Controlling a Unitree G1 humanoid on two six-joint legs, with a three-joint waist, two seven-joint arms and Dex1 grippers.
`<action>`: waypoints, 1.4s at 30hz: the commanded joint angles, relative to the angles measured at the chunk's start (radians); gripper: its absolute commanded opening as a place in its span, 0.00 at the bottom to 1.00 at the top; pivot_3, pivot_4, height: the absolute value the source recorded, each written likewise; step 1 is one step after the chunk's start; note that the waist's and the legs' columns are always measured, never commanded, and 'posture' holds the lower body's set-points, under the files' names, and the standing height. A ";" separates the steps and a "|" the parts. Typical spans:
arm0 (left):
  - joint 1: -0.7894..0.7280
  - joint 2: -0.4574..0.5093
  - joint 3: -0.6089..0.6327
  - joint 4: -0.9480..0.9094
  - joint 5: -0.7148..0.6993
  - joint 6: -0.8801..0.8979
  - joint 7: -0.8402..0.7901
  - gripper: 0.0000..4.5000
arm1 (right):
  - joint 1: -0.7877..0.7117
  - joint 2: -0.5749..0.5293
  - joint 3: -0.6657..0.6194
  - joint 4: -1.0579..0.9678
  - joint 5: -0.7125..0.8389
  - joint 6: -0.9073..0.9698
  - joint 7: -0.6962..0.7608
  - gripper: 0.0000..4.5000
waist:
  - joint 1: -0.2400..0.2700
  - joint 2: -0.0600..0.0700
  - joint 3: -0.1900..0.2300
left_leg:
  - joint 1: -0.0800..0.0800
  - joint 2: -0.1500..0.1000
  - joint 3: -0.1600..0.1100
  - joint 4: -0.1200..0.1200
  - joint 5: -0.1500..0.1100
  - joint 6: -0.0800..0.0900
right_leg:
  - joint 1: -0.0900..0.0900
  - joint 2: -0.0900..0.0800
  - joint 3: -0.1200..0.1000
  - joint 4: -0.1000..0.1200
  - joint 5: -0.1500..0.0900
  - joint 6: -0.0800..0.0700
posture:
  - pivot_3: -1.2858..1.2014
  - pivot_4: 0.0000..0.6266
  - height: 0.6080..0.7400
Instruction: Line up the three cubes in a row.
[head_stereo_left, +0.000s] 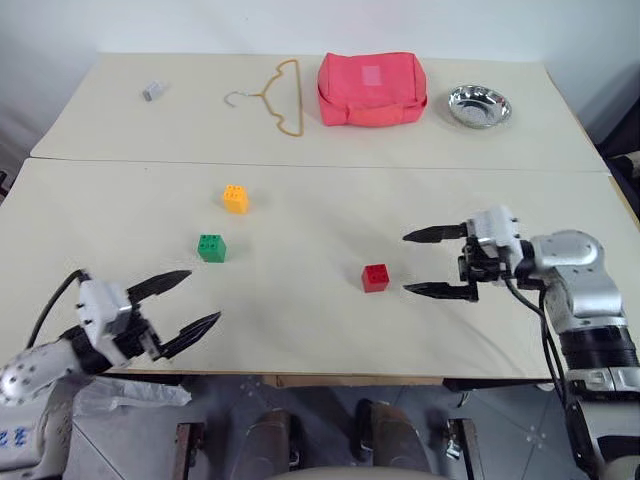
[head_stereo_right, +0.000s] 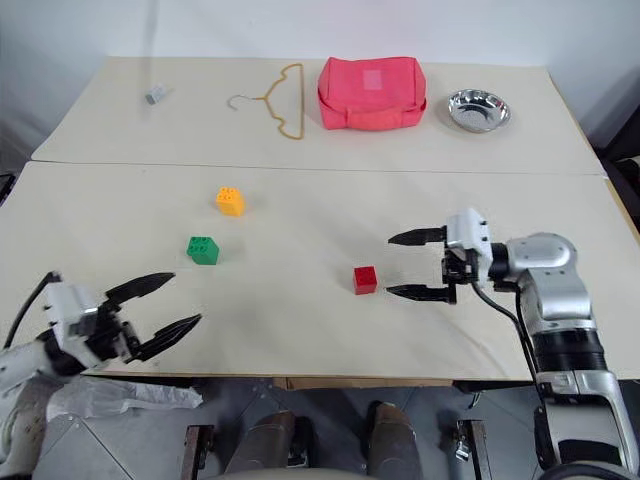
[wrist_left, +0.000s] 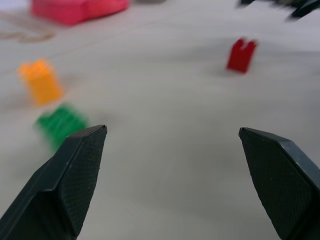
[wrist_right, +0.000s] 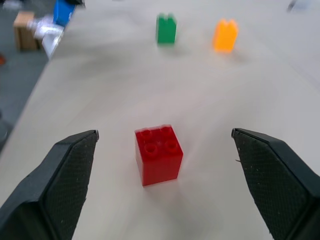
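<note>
3 cubes sit on the near table (head_stereo_left: 320, 330), and you can see they do not form a straight row. The orange-yellow cube (head_stereo_left: 235, 198) lies farthest from you on the left half. The green cube (head_stereo_left: 211, 247) sits just nearer and slightly left of it, close but not touching. The red cube (head_stereo_left: 375, 277) stands well apart from both, off to the right, upright with its 4 studs facing up.

Your right gripper (head_stereo_left: 438, 263) hovers just to the right of the red cube, pointing left toward it, with its 2 black fingers spread wide. The cube lies just beyond the fingertips, roughly in line with the gap between them, and neither finger touches it. In the right wrist view you see the red block standing free on the table between the 2 pads.

Your left gripper (head_stereo_left: 190, 302) sits near the front left edge of the table, nearer to you than the green cube, with its fingers also spread wide and holding nothing.

On the far table (head_stereo_left: 100, 130) you have 1 small grey object (head_stereo_left: 153, 91) at the left, then a wire hanger (head_stereo_left: 277, 95), a pink bag (head_stereo_left: 372, 89) and a metal bowl (head_stereo_left: 479, 105) at the right.
</note>
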 joint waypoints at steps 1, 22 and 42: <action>0.073 -0.055 0.110 0.022 -0.016 -0.045 0.069 1.00 | 0.050 -0.005 -0.043 -0.071 0.093 0.058 0.018 1.00 | 0.000 0.000 0.000 | 0.000 0.000 0.000 0.000 0.000 0.000 | 0.000 0.000 0.000 0.000 0.000 0.000 | 0.52 0.24 1.00; -0.204 -0.269 -0.174 -0.292 0.219 0.355 0.796 1.00 | 0.239 0.072 -0.098 -0.212 0.121 -0.049 -0.126 1.00 | 0.021 -0.004 -0.001 | 0.001 -0.002 -0.001 0.002 0.000 0.001 | 0.002 -0.001 0.001 0.001 0.001 0.001 | 0.52 0.24 1.00; -0.432 -0.360 -0.356 -0.130 0.357 0.496 0.924 0.67 | 0.244 0.086 -0.065 -0.265 0.110 -0.001 -0.166 1.00 | 0.029 -0.004 -0.001 | 0.000 -0.001 0.000 0.002 0.000 0.001 | 0.001 -0.001 0.001 0.002 0.001 0.001 | 0.52 0.24 1.00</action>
